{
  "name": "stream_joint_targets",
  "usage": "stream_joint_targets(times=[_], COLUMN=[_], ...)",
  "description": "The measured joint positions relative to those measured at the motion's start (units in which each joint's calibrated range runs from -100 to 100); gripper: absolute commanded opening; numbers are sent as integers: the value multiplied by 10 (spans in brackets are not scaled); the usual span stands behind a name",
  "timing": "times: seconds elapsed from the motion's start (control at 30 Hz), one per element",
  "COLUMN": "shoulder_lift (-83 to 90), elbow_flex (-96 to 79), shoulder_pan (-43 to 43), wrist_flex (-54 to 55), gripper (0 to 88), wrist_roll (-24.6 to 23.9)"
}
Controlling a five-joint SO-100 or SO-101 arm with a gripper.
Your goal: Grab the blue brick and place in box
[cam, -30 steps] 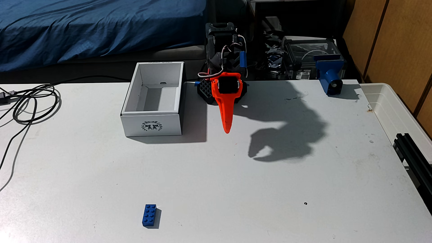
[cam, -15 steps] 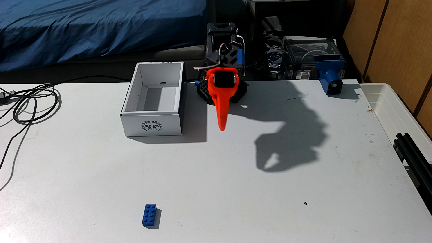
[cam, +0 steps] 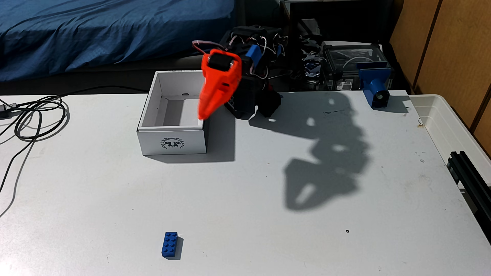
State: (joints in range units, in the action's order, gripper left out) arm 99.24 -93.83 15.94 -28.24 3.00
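- Blue brick (cam: 169, 245) lying studs-up on the white surface (cam: 265, 212), well in front of the box and far from the gripper; untouched, not yet grabbed.
- Whole task judged still ahead: reach, grasp, carry and drop all remain.
- Box (cam: 172, 114), white cardboard with a black wreath emblem on its near short side, standing open-topped behind the brick; inside bare as far as visible.
- Orange gripper (cam: 202, 116) raised above the box's right rim, tip pointing down and toward the box; blurred, holding nothing, opening impossible to judge.
- Coiled black cable (cam: 39, 116) left of the box.
- Blue printed part (cam: 376, 89) far right of the box.
- Long translucent tub (cam: 451, 127) beyond it at the surface's right edge; contents not visible.
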Motion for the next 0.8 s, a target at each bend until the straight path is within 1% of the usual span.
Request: stream_joint_targets(times=[0.13,0.33,0.53,0.8], shoulder_lift=[0,0,0,0], elbow_flex=[25,54,64,114], shoulder_pan=[43,103,129,151], wrist_flex=[0,0,-2,-78], gripper=[9,9,9,9], wrist_roll=[-2,-37,-63,-101])
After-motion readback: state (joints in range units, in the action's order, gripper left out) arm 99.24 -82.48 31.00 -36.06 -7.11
